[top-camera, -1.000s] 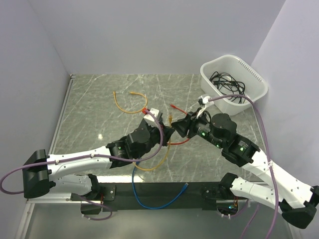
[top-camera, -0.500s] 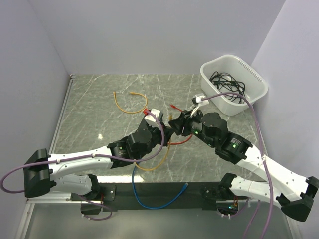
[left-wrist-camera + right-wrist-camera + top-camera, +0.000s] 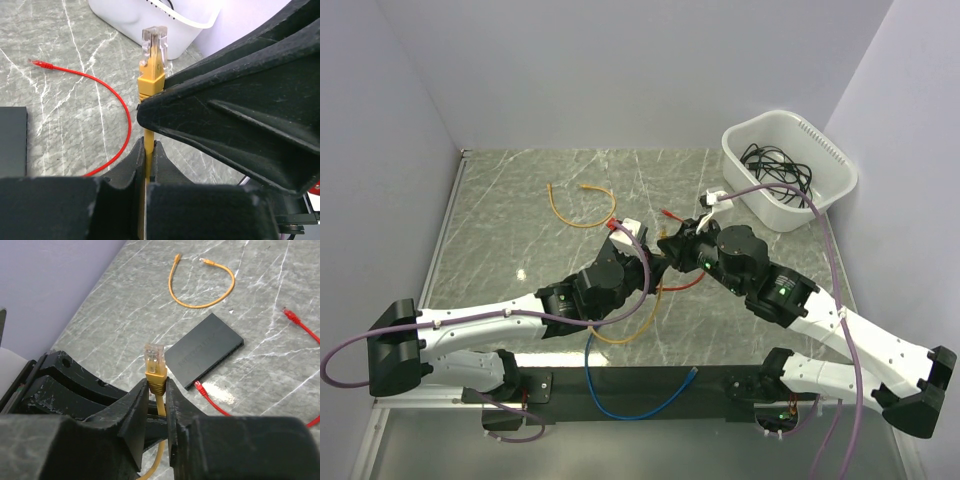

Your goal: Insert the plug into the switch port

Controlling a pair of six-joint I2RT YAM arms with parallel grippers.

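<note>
The yellow cable ends in a clear plug with a yellow boot, pointing up; it also shows in the left wrist view. My left gripper is shut on the yellow cable just below the boot. My right gripper is closed around the boot, its fingers crossing just above the left ones. Both grippers meet mid-table, left gripper and right gripper. The flat black switch lies on the table beyond them, port edge facing right; one corner of the switch shows at the left edge. It is hidden under the arms in the top view.
A red cable has one plug at the switch's port edge; its other end lies farther right. A second yellow cable loops at the back. A white tub holds black cables at back right. A blue cable lies by the bases.
My right arm has swung left and its gripper has come onto the plug held by the left gripper. The left arm has stayed in place.
</note>
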